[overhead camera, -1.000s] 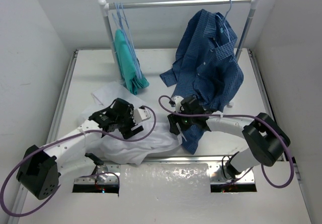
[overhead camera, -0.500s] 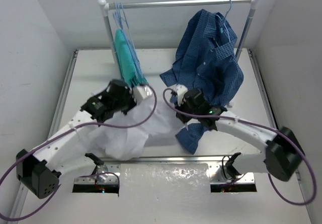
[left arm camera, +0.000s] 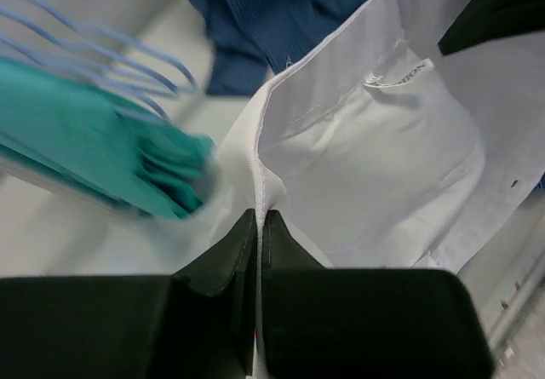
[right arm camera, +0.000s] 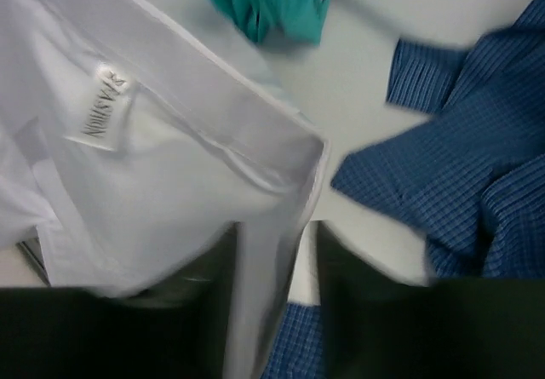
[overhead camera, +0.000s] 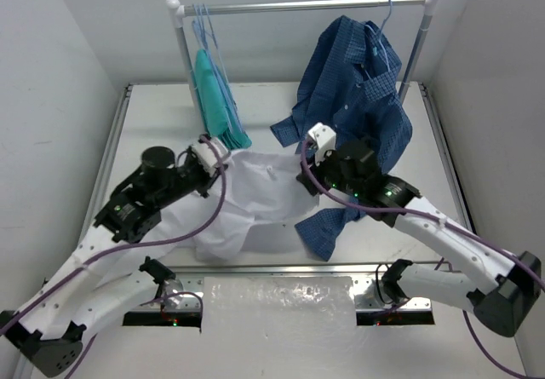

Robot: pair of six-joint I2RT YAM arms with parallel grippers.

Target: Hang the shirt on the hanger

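The white shirt is lifted at its collar and spread between my two grippers, its lower part trailing on the table. My left gripper is shut on the shirt's edge seam, the jaws pressed together around the fabric. My right gripper stands open at the other side of the collar. A fold of the shirt runs down between its fingers, lying against the left one. Thin pale-blue wire hangers hang at the rail's left end, blurred in the left wrist view.
A teal-green garment hangs under the hangers, close to my left gripper. A dark blue checked shirt hangs from the rail on the right, its tail draped under my right arm. White walls close in on both sides.
Both arms rose and swung back toward the rail. The shirt's collar came up off the table and now stretches between the grippers.
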